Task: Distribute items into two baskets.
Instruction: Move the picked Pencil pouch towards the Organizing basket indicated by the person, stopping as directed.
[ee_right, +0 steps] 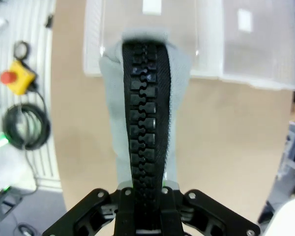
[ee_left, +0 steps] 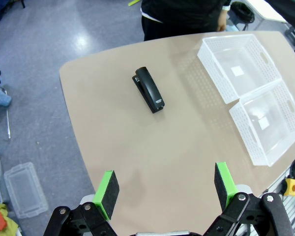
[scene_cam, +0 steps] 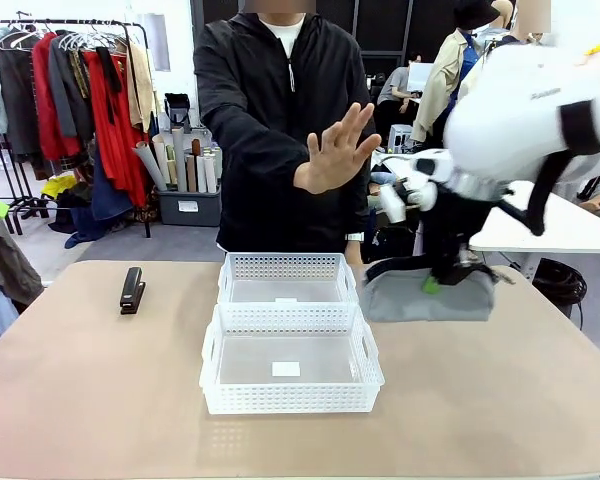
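Observation:
My right gripper (scene_cam: 432, 284) is shut on the grey pouch (scene_cam: 425, 297), pinching its black zipper (ee_right: 145, 108) from above. The pouch hangs low over the table just right of the far basket (scene_cam: 285, 262); whether it touches the table I cannot tell. The near basket (scene_cam: 290, 398) stands against the far one, and both are empty. A black stapler (scene_cam: 132, 290) lies on the table at the far left. In the left wrist view, my left gripper (ee_left: 165, 186) hovers open, high above the table, with the stapler (ee_left: 149, 89) ahead and the two baskets (ee_left: 214, 73) (ee_left: 246, 132) to the right.
A person stands at the far edge with one hand (scene_cam: 335, 150) raised, palm toward me, above the baskets. Bare tabletop (scene_cam: 100, 380) stretches across the left and front. A yellow box with a red button (ee_right: 12, 78) and coiled cables lie on a white ribbed platform beside the table.

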You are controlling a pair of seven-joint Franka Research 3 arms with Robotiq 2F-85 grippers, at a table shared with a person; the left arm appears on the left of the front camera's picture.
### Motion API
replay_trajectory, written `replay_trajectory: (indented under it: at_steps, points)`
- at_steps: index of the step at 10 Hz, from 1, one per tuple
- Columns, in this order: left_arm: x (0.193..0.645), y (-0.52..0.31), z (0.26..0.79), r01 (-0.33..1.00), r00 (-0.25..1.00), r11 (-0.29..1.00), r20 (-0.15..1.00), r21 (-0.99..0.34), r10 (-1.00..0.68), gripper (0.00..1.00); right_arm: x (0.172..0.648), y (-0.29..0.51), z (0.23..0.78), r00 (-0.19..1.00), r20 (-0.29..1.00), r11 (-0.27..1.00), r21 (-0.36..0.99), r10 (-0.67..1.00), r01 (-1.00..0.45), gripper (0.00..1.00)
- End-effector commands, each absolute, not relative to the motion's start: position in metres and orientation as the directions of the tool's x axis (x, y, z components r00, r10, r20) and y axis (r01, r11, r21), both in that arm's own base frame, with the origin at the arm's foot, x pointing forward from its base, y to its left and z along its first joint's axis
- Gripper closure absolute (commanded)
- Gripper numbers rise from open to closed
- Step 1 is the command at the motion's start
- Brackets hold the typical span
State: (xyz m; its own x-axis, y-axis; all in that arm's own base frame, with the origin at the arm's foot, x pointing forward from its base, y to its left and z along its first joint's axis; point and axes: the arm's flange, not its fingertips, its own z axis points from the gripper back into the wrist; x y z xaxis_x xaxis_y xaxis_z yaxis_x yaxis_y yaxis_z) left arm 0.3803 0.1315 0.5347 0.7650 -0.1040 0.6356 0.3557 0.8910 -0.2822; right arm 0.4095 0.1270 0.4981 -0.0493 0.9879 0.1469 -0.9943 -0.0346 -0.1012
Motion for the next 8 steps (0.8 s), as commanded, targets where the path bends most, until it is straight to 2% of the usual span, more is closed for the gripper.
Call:
replay_trajectory:
  at_steps: [1,5,6,8]
  points:
    - [0.3798,0.1313,0.5341,0.359,0.762,0.887,0.640,-0.291,-0.098,0.00,0.3954,0.0828,0.5165,-0.055,0.153,-0.037,-0.118,0.987,-0.992,1.00]
    - [0.3798,0.1313,0.5341,0.359,0.762,0.887,0.640,-0.291,-0.098,0.00,0.4026,0.0841,0.5213,-0.098,0.159,-0.082,-0.108,0.982,-0.991,1.00]
    - [0.3798,0.1313,0.5341,0.359,0.762,0.887,0.640,-0.291,-0.098,0.00,0.3989,0.0761,0.5205,-0.056,0.155,-0.040,-0.104,0.986,-0.994,1.00]
    - [0.3798,0.1313,0.5341,0.359,0.762,0.887,0.640,-0.291,-0.098,0.00,0.3989,0.0761,0.5205,-0.056,0.155,-0.040,-0.104,0.986,-0.994,1.00]
